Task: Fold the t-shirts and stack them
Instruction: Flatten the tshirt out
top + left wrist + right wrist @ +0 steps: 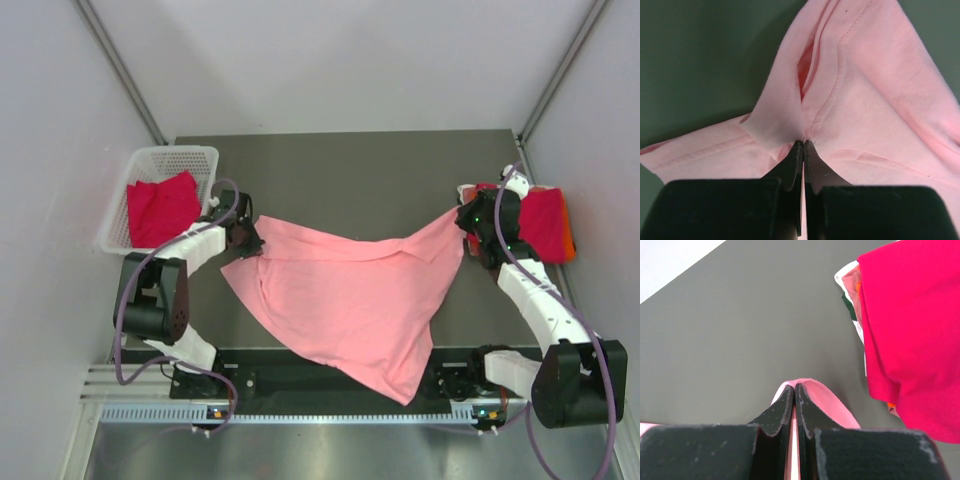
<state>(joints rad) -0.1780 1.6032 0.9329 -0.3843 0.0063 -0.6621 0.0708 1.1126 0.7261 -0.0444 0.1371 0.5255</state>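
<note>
Left gripper point(803, 144) and right gripper point(794, 386) each clenched on the pink t-shirt point(350, 300).
It lies spread across the counter point(350, 180); a crimson t-shirt point(545, 225) sits by the right gripper.

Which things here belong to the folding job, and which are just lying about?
Job: pink t-shirt, held by left gripper and right gripper; crimson t-shirt, far left; crimson-topped stack, far right.
Lying about: white mesh basket holding the crimson t-shirt; table.
</note>
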